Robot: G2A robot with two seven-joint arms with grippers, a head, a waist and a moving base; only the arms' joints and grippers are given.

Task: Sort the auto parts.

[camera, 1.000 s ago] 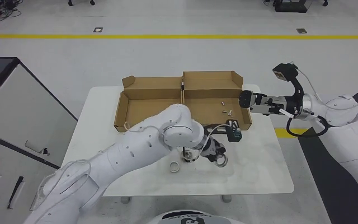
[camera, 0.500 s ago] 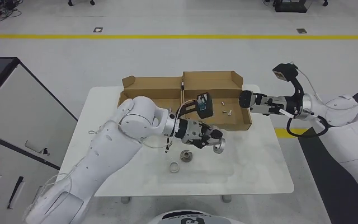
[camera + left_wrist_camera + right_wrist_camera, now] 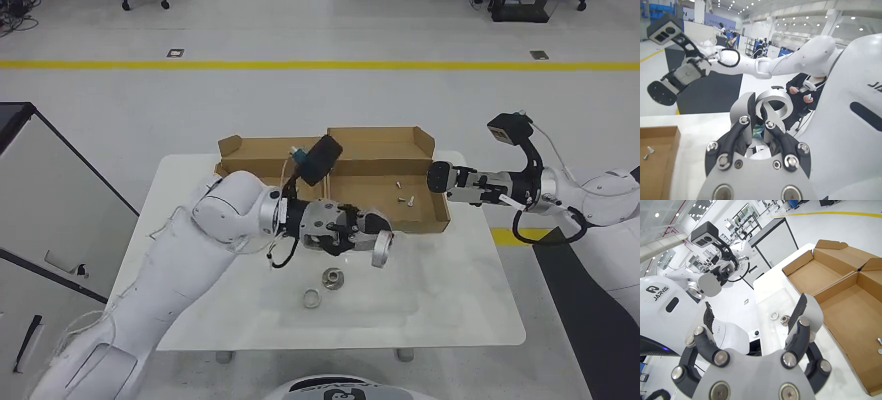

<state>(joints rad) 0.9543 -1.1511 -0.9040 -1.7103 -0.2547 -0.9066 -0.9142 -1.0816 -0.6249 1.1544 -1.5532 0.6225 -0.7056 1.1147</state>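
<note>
Swung up from the small ring (image 3: 311, 298) and flanged hub (image 3: 330, 277) at the table's (image 3: 460, 300) front, the left end effector (image 3: 376, 246) pinches a metal collar (image 3: 774, 106) by its wall (fingertips only) just short of the bolt box (image 3: 380, 150); a slip would drop it outside. Beyond, the right end effector (image 3: 437, 180) hangs wide open, empty.

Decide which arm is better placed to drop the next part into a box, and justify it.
Left. The left hand is shut on a metal ring, held above the table beside the cardboard boxes. The right hand is open, holding nothing, at the right box's edge.
</note>
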